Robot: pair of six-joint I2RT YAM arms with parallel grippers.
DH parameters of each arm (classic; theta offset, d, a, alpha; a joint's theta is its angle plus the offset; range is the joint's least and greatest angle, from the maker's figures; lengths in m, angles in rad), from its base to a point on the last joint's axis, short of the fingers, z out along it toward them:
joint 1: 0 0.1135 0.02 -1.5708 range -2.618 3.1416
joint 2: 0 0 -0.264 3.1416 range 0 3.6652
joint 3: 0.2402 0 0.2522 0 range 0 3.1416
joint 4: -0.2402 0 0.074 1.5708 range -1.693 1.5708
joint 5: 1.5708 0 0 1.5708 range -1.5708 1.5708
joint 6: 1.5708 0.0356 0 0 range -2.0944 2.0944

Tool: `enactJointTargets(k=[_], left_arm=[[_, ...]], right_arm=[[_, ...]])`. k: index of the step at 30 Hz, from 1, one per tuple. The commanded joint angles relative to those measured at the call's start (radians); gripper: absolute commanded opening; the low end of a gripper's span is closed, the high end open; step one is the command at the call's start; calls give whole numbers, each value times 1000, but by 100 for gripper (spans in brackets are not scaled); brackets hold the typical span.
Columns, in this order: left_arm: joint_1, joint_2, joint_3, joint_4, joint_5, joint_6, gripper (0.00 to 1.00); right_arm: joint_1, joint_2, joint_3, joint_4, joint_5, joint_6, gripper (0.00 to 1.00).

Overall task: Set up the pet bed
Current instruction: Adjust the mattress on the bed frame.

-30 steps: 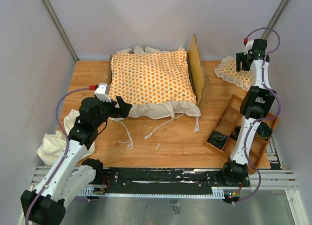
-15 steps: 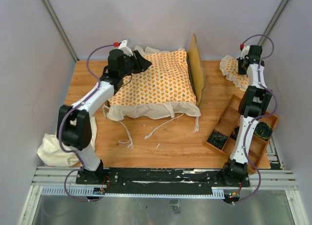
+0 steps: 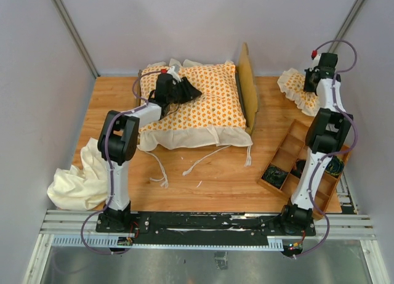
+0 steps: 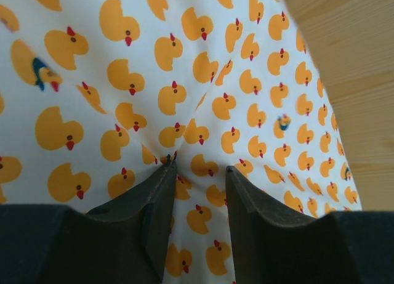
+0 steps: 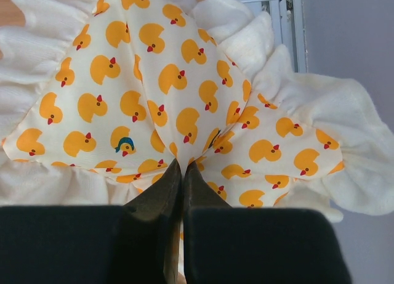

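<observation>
From the overhead view, the cushion (image 3: pixel 206 108) is lying on the bed frame (image 3: pixel 253 105) at the back of the table (image 3: pixel 228 191). The headboard (image 3: pixel 248 77) is standing up along the cushion's right edge. The left end effector (image 3: pixel 188 90) is reaching across the cushion's far half and pressing down into it, probably to tug it square on the frame. The tie strings (image 3: pixel 200 165) are trailing loose over the wood in front, not fastened to anything. The right end effector (image 3: pixel 309 82) is sitting down on the small pillow (image 3: pixel 292 87) in the far right corner, well apart from the bed. A crumpled cream cloth (image 3: pixel 77 182) is lying by the left arm's base. A divided wooden tray (image 3: pixel 286 150) is sitting near the right arm. The headboard is standing between pillow and cushion, so carrying the pillow over is likely going to mean lifting above it.

In the left wrist view, the fingers (image 4: pixel 161 191) are standing partly closed, digging into the duck-print fabric and gathering a pucker of it between them. The frame's wood is showing at the upper right.

In the right wrist view, the fingers (image 5: pixel 161 198) are pressing tight together, nipping a fold of the pillow's printed top, with creases running into the tips and the ruffle spreading all round.
</observation>
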Motion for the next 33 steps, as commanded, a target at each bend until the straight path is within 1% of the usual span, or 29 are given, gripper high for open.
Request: enactJointTargets(k=[1, 5, 10, 13, 18, 23, 25, 28, 30, 33], left_arm=[[-7, -10, 66, 77, 45, -37, 45], [-7, -79, 48, 78, 86, -68, 50], [-7, -202, -62, 73, 60, -84, 57], [-7, -264, -107, 15, 35, -53, 60], [-7, -362, -150, -110, 15, 0, 63], [-8, -470, -185, -203, 35, 44, 63], [-7, -520, -206, -213, 81, 53, 63], [-7, -606, -225, -250, 116, 64, 63], [-7, -663, -230, -278, 147, 71, 64], [-6, -737, -218, -328, 202, 80, 65]], right_arm=[[-4, -184, -78, 17, -10, 118, 0], [0, -322, -168, 17, -8, 177, 0], [28, -530, -287, 18, -9, 231, 0], [60, -648, -351, 27, -63, 233, 0], [163, -848, -443, 46, -84, 140, 0], [267, -973, -499, 70, -117, 148, 0], [312, -1008, -532, 100, -185, 103, 0], [368, -1041, -592, 140, -381, 7, 0], [429, -1053, -618, 137, -441, -87, 0], [524, -1087, -678, 114, -521, -297, 0]])
